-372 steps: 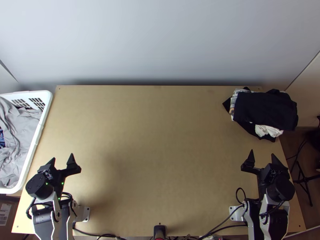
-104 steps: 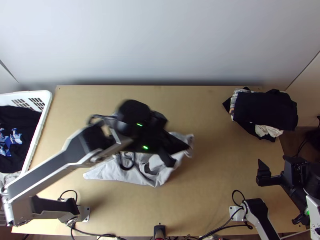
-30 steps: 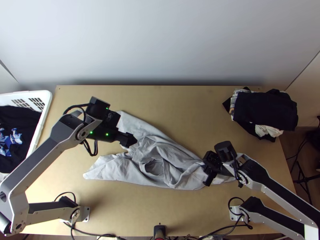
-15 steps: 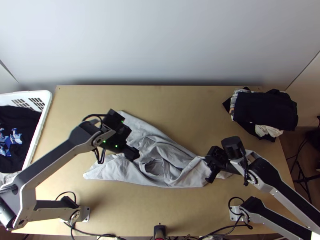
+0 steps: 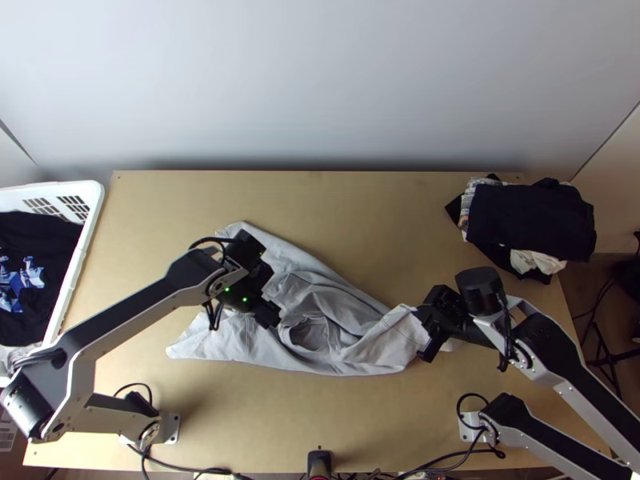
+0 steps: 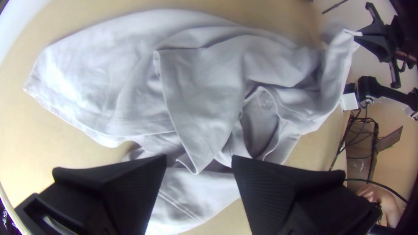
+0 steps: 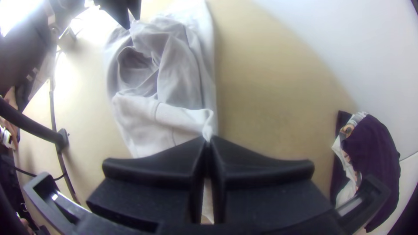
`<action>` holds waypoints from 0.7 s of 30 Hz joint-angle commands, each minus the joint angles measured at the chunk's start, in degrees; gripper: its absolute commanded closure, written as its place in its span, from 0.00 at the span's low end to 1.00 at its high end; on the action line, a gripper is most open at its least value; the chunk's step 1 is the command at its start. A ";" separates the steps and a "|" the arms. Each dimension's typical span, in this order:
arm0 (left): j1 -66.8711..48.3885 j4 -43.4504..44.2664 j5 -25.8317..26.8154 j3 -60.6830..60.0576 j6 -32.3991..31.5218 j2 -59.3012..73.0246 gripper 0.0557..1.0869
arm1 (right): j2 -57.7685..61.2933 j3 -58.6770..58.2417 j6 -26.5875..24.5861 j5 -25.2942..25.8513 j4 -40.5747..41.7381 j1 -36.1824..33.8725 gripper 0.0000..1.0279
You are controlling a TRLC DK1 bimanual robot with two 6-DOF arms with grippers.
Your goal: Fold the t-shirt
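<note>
We see the white basket (image 5: 95,197) at the table's (image 5: 384,224) left edge and the clothes pile (image 5: 532,220) in its far right corner. The left gripper (image 5: 269,314), spread, hangs over the rumpled grey t-shirt (image 5: 320,308) mid-table; the right gripper (image 5: 424,332) pinches what looks like its hem, drawn slightly farther right than before. Bare wood lies beyond the shirt and along the near edge.

Free table (image 5: 384,232) beyond the shirt (image 5: 324,300), clothes pile (image 5: 532,220) far right, 2 arms (image 5: 124,310) blocking the near sides
</note>
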 commanded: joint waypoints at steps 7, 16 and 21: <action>-0.62 5.54 -0.40 -0.21 1.39 4.65 0.85 | -2.09 1.80 0.57 0.35 -3.11 -0.84 0.97; 0.44 4.93 -0.40 1.46 2.00 0.34 0.97 | -1.82 5.05 0.31 0.96 -3.37 -2.42 0.97; 4.48 1.94 -0.49 8.93 1.83 -4.84 0.97 | -1.03 9.62 -0.92 2.19 -3.64 -4.18 0.97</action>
